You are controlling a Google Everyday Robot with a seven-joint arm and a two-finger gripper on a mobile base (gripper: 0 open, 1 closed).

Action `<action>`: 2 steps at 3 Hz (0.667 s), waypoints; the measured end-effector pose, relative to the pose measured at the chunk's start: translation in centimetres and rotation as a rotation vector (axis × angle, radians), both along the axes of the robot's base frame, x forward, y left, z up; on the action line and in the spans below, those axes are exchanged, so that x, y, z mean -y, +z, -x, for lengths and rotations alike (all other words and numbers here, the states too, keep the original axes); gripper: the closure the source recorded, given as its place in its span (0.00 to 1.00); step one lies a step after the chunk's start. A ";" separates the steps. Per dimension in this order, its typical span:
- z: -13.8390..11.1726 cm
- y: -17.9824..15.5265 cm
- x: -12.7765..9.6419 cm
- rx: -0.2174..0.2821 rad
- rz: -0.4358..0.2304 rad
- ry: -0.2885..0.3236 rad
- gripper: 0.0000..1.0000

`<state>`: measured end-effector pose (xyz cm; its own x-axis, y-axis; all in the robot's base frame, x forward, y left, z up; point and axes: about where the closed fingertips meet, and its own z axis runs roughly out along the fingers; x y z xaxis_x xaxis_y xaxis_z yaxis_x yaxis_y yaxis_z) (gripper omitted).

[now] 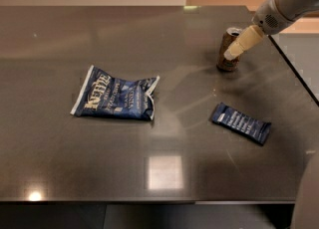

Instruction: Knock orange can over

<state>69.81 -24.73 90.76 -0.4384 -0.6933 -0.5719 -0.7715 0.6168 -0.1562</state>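
Observation:
The orange can [227, 50] stands on the dark table [174, 98] at the back right, leaning slightly to the right at its top. It is copper-orange with a silver top rim. My gripper [233, 54] comes in from the upper right on a grey arm. Its cream-coloured fingers [243, 42] point down and to the left and lie against the can's right side, in front of its upper part.
A blue Kettle chip bag [116, 98] lies flat at the middle left. A flat dark-blue wrapped bar [241, 123] lies in front of the can. The table's right edge [294, 68] runs to the right of the can.

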 end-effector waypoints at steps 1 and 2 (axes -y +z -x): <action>-0.1 -0.1 -0.3 -0.011 -0.012 0.004 0.12; 0.2 -0.3 -0.7 -0.029 -0.025 0.017 0.36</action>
